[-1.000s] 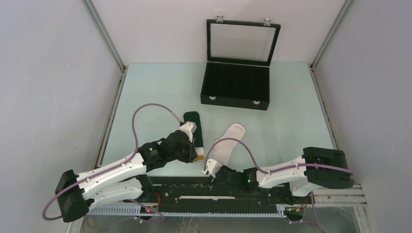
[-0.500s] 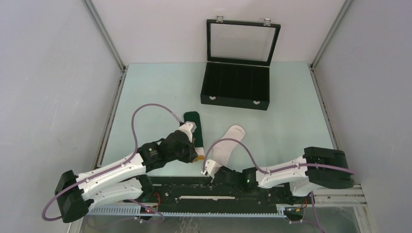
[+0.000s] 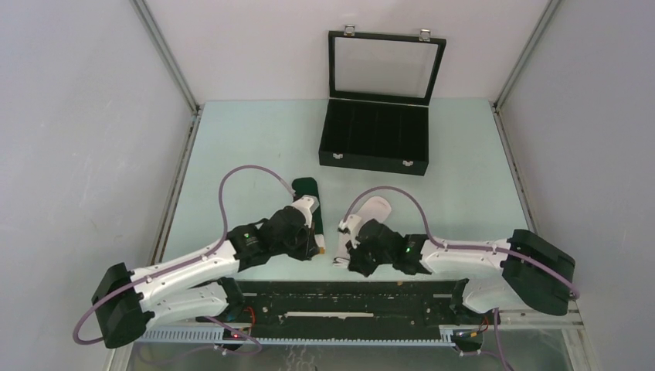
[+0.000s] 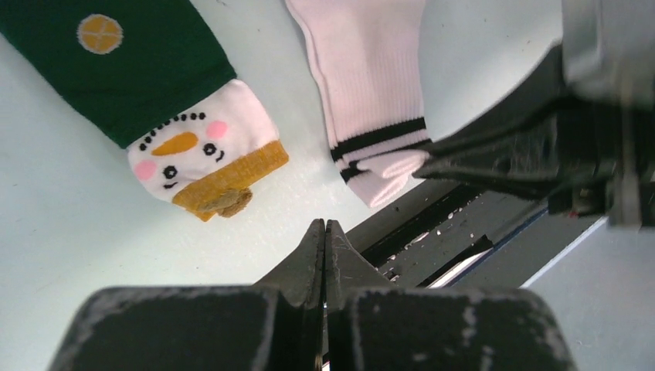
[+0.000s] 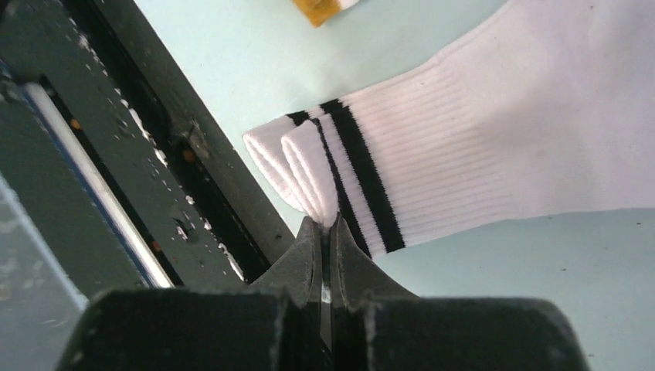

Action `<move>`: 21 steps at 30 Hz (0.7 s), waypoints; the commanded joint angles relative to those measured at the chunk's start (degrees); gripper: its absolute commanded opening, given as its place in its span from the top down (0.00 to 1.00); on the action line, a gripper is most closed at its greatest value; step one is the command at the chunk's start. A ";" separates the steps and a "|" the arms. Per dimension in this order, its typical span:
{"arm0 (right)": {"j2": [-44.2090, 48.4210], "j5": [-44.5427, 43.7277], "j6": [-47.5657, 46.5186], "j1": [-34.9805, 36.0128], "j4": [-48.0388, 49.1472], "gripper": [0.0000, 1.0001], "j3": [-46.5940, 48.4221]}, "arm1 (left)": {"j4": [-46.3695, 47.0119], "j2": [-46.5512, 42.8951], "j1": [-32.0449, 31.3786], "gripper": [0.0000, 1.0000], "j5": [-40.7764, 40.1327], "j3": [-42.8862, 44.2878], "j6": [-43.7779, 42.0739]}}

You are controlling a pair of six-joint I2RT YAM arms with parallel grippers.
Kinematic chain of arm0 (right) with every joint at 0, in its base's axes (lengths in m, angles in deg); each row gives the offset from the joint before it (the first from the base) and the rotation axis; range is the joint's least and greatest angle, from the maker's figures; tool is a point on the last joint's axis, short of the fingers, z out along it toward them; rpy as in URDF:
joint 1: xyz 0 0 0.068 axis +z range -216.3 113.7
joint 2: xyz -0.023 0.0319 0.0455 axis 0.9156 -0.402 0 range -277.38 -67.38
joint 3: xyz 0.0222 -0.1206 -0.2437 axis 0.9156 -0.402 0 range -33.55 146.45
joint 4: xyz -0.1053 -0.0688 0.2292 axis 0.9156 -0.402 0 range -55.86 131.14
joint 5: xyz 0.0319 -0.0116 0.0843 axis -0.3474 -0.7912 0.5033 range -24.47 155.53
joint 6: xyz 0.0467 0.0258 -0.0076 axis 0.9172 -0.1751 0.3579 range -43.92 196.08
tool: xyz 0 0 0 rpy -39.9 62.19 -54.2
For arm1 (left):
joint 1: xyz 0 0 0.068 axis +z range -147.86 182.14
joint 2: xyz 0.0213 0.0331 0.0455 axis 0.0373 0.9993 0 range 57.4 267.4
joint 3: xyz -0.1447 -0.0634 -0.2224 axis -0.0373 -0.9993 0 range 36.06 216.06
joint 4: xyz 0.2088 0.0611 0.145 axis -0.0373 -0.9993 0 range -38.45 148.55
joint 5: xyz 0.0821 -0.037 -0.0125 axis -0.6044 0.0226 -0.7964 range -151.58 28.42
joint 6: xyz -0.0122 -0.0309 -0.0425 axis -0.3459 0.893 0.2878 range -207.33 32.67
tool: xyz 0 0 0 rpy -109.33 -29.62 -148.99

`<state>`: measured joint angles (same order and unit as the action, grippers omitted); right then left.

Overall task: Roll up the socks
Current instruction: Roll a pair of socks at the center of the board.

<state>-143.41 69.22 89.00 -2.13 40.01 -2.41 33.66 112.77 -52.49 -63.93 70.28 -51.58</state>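
The left gripper point(image 4: 325, 226) is clenched on nothing, just near of the green sock point(image 4: 131, 77), which lies flat on the table point(image 3: 247, 147). Just to its right lies the white sock point(image 5: 502, 139), its 2-striped cuff folded over and pinched by the right gripper point(image 5: 324, 226).

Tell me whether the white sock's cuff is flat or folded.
Folded at its edge: the white sock shows a doubled cuff fold, pinched in the shut right gripper.
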 commanded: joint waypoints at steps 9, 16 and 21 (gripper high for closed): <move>-5.01 29.85 10.89 -14.55 4.08 1.00 2.54 | 7.84 7.09 -0.21 1.00 11.88 6.87 -4.20; -13.65 35.34 17.00 -18.73 -1.02 1.00 6.31 | 10.76 12.00 -0.22 1.00 14.77 7.88 -4.42; -18.41 36.13 20.48 -20.37 -1.69 1.00 7.01 | 11.81 14.53 -0.21 1.00 15.59 7.95 -4.36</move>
<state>-159.71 102.72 105.20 -21.37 40.12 3.21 42.58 126.17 -52.49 -50.33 75.31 -54.60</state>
